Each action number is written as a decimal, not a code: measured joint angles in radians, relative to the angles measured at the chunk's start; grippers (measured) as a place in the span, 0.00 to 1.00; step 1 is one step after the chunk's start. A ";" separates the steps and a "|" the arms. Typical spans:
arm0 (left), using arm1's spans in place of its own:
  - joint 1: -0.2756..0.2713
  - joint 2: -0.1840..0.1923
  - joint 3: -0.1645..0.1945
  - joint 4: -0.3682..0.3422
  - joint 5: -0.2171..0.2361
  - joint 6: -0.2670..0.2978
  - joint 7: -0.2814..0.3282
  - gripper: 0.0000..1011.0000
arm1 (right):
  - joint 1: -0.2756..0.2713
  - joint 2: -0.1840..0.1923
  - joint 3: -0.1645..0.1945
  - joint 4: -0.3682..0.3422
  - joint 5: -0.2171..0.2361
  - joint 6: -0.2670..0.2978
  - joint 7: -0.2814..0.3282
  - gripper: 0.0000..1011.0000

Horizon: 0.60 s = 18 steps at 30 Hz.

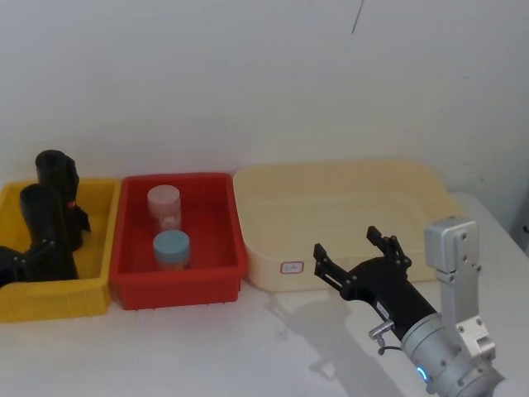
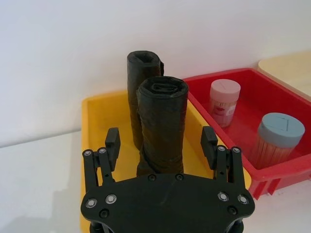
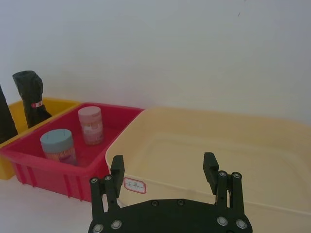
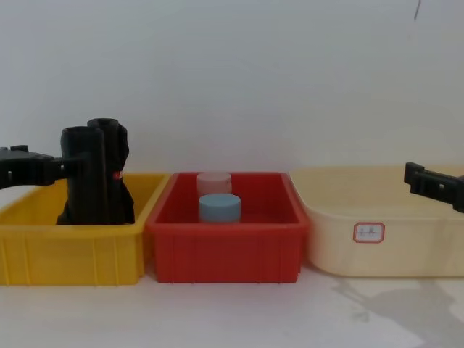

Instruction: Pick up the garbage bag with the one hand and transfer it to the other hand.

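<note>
The garbage bag (image 2: 163,131) is a black rolled bundle standing upright in the yellow bin (image 1: 95,223), also seen from the head (image 1: 45,227) and the chest (image 4: 83,174). My left gripper (image 2: 161,136) is open, one finger on each side of the bag's lower half with small gaps; from the head it sits at the far left (image 1: 33,252), and from the chest it reaches in from the left (image 4: 43,167). My right gripper (image 1: 347,241), on the arm with the blue ring, hangs open and empty over the front edge of the cream tray (image 1: 331,207).
A second black bundle with a small red mark (image 1: 58,178) stands just behind the bag in the same bin. The red bin (image 1: 215,223) in the middle holds a pink-lidded jar (image 1: 164,203) and a blue-lidded jar (image 1: 171,246). A white wall rises behind the bins.
</note>
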 joint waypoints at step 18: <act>-0.116 -0.045 0.046 0.158 0.035 0.004 -0.047 0.99 | 0.000 0.000 0.000 0.000 0.000 0.000 0.000 0.99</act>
